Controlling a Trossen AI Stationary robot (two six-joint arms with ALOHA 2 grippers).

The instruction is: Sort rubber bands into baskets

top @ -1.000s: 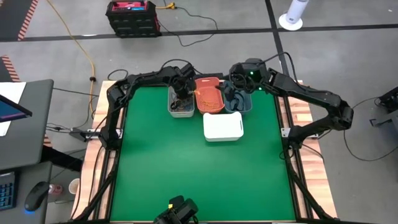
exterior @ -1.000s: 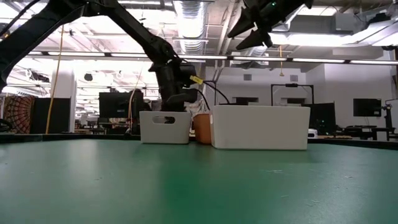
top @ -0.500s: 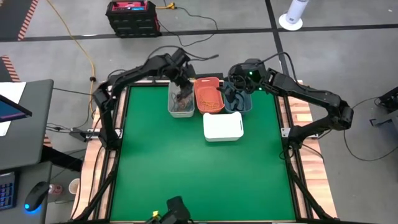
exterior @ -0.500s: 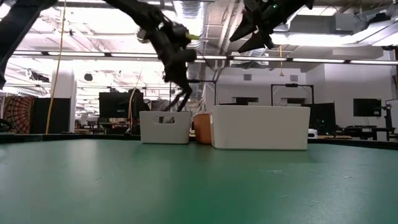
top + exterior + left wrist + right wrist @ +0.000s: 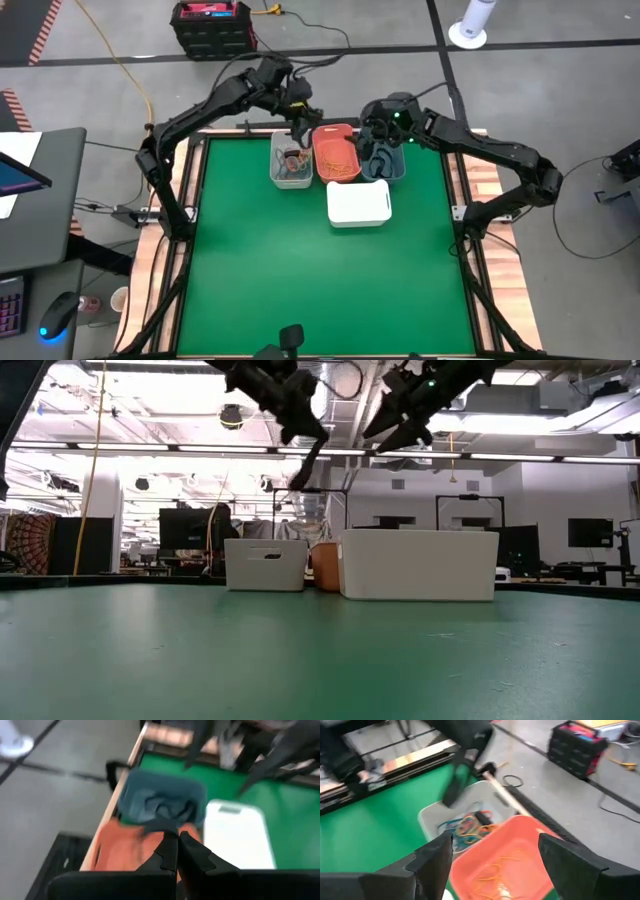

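A: What sits on the bench?

B: Green top, with four baskets grouped toward the far side. The white basket is nearest. Behind it, in a row from left to right, stand the light grey basket, the coral-orange basket and the dark slate-blue basket, touching side by side.

A: And the arms?

B: Both reach in from the sides to the far end. The left tool hangs high above the far edge of the grey and orange baskets. Its fingers are pressed together; a dark band hangs from them. In the low view it hangs well above the basket rims.

A: The right one?

B: The right tool hovers over the slate-blue basket, fingers spread wide with nothing between them.

A: The rubber bands?

B: A tangle of mixed rubber bands, yellow, blue and red, lies in the grey basket. Thin yellow-orange bands lie in the orange one. Dark loops lie in the slate-blue one.
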